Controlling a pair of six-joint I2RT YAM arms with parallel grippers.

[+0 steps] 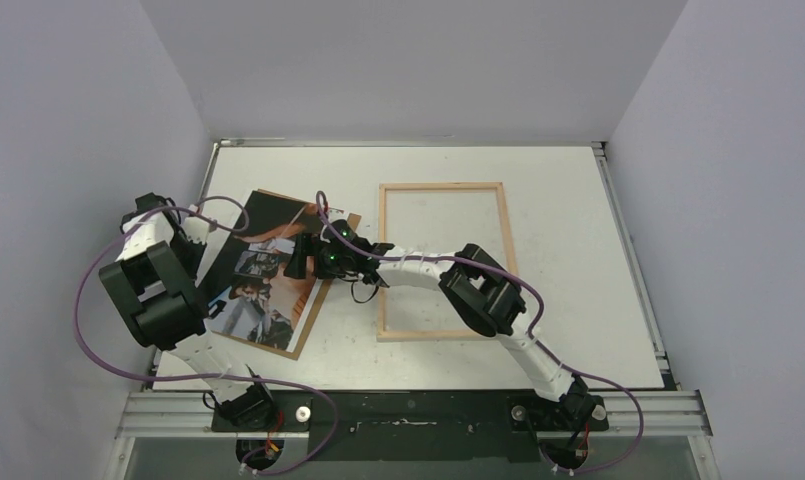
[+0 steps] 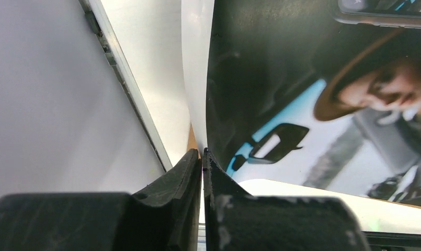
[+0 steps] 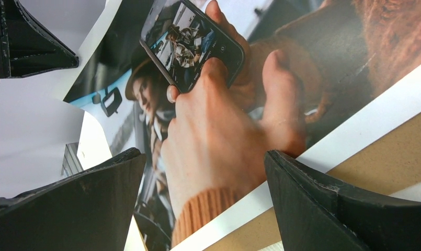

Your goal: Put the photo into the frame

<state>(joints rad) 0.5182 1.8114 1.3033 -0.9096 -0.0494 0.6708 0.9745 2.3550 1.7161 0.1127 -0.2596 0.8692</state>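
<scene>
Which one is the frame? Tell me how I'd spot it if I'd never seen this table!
Find the big white table. Near its middle lies the frame, a thin, pale wooden rectangle. Unlike the colourful photo and the brown board under it to the left, it is only an outline, with white table showing through.

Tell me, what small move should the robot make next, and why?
Probably raise the left gripper slightly: it looks closed on the white edge of the photo, which lies on a brown backing board. The right gripper hangs open over the opposite edge. Lifting would free the photo for the wooden frame.
</scene>
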